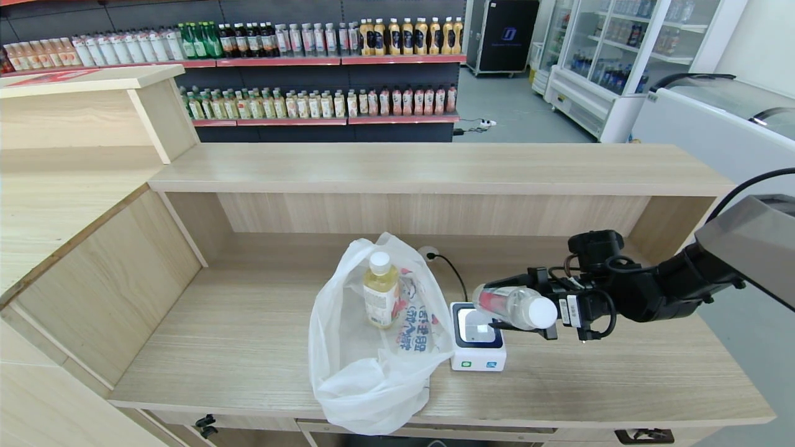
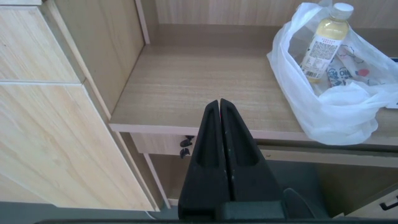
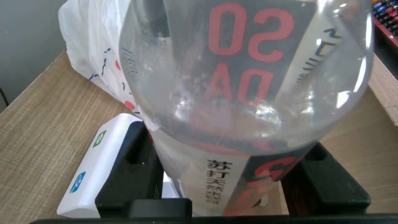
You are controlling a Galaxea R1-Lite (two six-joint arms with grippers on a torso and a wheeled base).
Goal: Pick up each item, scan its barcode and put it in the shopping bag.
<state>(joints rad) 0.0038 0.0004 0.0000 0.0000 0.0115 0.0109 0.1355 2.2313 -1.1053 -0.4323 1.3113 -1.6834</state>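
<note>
Your right gripper [image 1: 492, 303] has its jaws pinching a clear bottle [image 1: 522, 307]. The bottle lies sideways in the grip, with its white cap towards the arm and its red label between the fingers. It hangs just above the scanner [image 1: 477, 355], over the scanner's lit window and not touching it. The scanner sits on the counter [image 1: 248, 335], with a dark cable [image 1: 458, 276] running from it to the back wall.

Just beside the scanner, on its left, the white bag [image 1: 366, 372] stands open on the counter. A yellow drink [image 1: 380, 292] stands upright inside it.

Your left gripper [image 2: 219, 106] has its jaws pressed together with nothing between them. It hangs off the counter's near edge, well apart from the bag.
</note>
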